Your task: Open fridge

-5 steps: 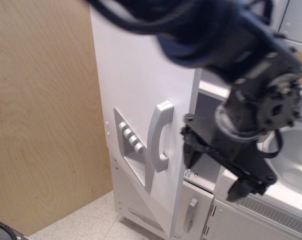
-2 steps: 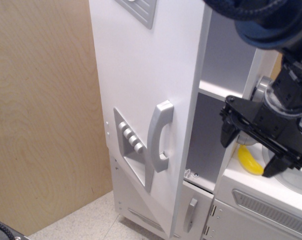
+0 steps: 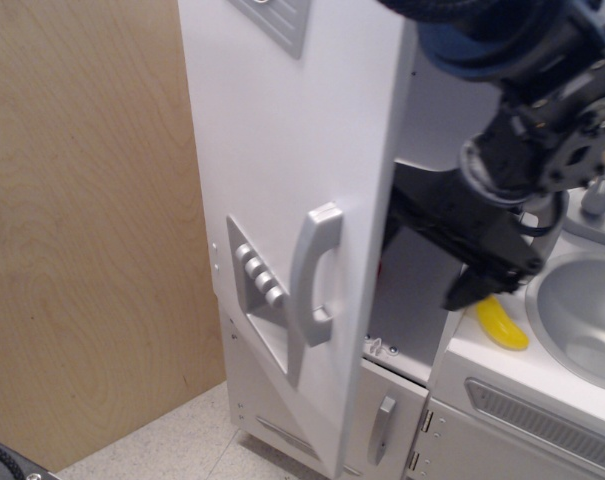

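wall: light plywood panel [image 3: 82, 220] at left | floor: pale speckled tiles [image 3: 172, 445], grout line visible

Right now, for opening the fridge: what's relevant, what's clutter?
Relevant:
fridge door, ajar
door handle
gripper, reaching in behind the door's edge; jaws hard to read

Clutter:
banana on the counter
sink
lower door

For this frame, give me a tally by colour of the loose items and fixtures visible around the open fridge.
White: 2, the fridge with its door ajar, and the lower door.
Grey: 3, the door handle, the sink basin and the cabinet vent.
Yellow: 1, a banana on the counter.
Black: 1, the gripper, reaching behind the door.
Total: 7
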Available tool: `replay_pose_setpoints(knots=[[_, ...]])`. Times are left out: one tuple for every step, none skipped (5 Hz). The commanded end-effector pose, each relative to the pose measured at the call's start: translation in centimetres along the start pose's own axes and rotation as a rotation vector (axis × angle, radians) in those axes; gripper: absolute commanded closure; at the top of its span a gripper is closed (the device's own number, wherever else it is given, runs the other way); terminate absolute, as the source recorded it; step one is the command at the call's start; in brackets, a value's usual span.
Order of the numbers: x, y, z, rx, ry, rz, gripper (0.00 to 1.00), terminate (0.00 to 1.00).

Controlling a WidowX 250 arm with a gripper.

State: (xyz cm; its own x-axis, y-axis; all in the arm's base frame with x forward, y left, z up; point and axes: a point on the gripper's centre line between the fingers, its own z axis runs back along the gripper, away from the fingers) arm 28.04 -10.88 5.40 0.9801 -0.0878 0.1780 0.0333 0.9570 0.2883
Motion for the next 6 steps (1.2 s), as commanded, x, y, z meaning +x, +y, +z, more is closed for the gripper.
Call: replay_pose_setpoints(knots=[[-1.6, 4.4, 1.6, 0.041, -0.022, 0.095, 0.0, 0.0], [-3.5, 5.4, 1.8, 0.058, -0.054, 0.16, 0.0, 0.0], [-6.2, 7.5, 2.2, 0.053, -0.025, 0.221, 0.0, 0.0], [-8.2, 10.5, 1.6, 0.066, -0.005, 0.268, 0.0, 0.0], [-9.1, 13.2, 0.3, 0.091, -0.021, 0.276, 0.0, 0.0], [-8.7, 16.3, -1.2, 0.061, -0.011, 0.321, 0.0, 0.0]])
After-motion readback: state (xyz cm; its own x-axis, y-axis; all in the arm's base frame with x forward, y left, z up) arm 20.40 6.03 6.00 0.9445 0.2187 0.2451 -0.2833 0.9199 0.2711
